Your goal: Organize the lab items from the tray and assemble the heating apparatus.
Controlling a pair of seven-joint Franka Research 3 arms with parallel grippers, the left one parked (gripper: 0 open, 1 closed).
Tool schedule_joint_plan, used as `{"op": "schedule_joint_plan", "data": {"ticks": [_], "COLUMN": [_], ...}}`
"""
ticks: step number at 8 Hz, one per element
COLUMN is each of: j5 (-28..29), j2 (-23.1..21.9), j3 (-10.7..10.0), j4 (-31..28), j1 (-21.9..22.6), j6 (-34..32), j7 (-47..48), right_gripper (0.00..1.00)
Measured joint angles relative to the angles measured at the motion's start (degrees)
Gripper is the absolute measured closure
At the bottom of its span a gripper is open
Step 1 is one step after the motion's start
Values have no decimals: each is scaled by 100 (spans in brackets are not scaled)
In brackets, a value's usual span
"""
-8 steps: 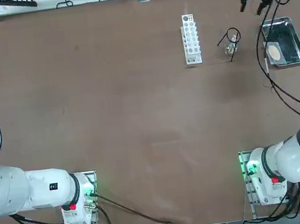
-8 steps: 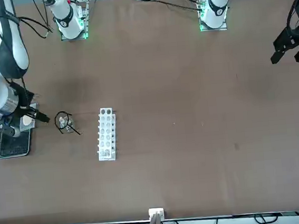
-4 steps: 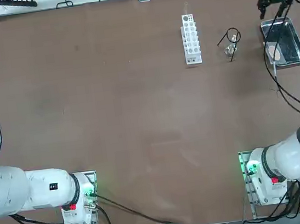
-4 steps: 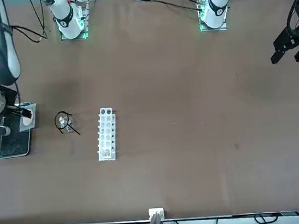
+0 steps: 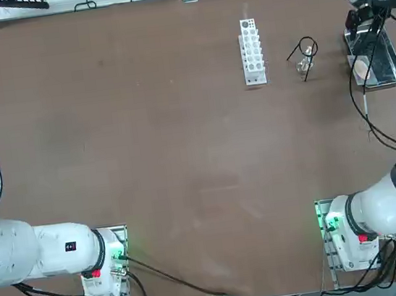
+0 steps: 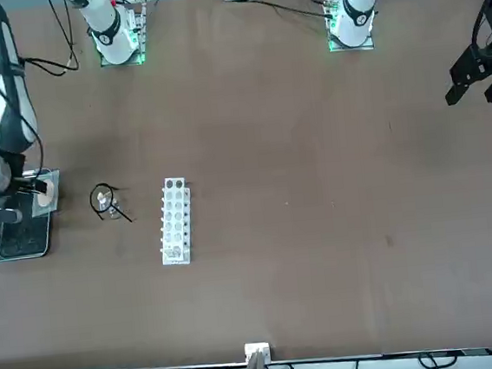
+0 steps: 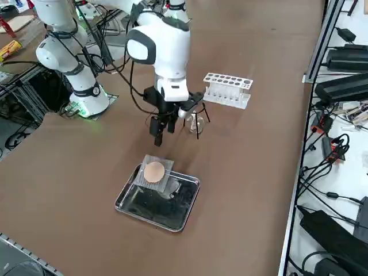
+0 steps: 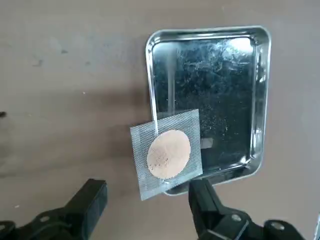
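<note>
The shiny metal tray (image 5: 383, 58) (image 7: 123, 199) (image 8: 150, 65) lies at the table's right side. The square grey mesh with a tan centre (image 8: 167, 152) (image 7: 154, 172) (image 5: 361, 68) rests tilted over one tray corner, overhanging the rim. My right gripper (image 7: 163, 131) (image 8: 149, 202) hangs open and empty above that end of the tray, apart from the mesh. Left of the tray, the black wire ring stand (image 5: 307, 47) (image 7: 199, 111) stands on the table around the clear glass burner (image 5: 304, 64) (image 7: 194, 121) (image 6: 104, 201).
A white holed test tube rack (image 5: 251, 52) (image 6: 174, 220) (image 7: 227, 89) lies left of the burner. The arm's cable (image 5: 362, 104) trails over the table near the tray. Cables and boxes (image 7: 339, 86) sit beyond the table's far edge.
My right gripper has come from the table's far edge back over the tray, staying open. The mesh, burner and stand have not moved.
</note>
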Motion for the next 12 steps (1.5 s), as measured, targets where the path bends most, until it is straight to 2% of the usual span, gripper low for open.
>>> {"op": "schedule_joint_plan", "data": {"ticks": [4,8,12], "j5": [-3,-4,-82], "j2": [543,1008,1246], "j3": [2,13,26], "j4": [-91,-90,-58], "j1": [-49,-57,-46], "j6": [478,681,797], "j7": [5,9,9], "right_gripper": [4,10,11]}}
